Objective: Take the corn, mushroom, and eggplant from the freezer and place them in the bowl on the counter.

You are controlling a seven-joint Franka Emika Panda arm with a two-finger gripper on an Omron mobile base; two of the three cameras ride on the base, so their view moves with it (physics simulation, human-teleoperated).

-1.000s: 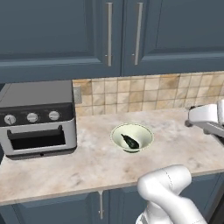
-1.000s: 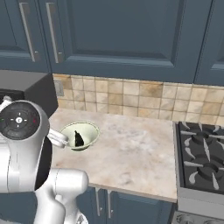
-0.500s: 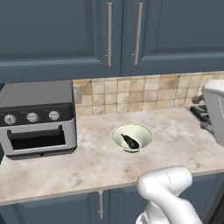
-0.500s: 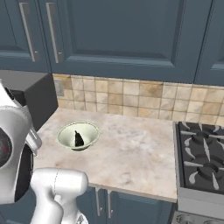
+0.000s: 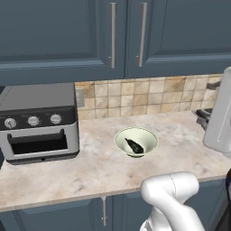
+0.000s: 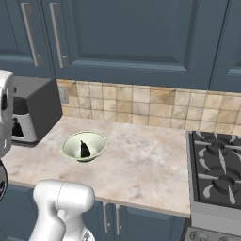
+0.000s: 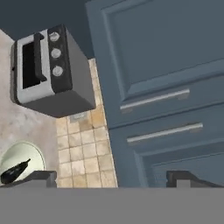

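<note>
Arm swung further right, eggplant (image 5: 134, 145) in bowl (image 5: 148, 136), jaws wide

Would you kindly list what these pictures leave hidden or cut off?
- Bowl: hand view, lower part behind a tool fingertip.
- Stove: right base view, cut by the right edge.
- Toaster oven: right base view, front behind the white arm.
- Eggplant: too small for detail.

counter (image 5: 99, 167): bowl (image 5: 136, 140) at its middle, 1 eggplant (image 5: 133, 145) in it. toaster oven (image 5: 38, 120) on the counter to my left of the bowl, stove (image 6: 216, 174) to my right, 2 cabinet doors (image 5: 113, 36) above.
</note>
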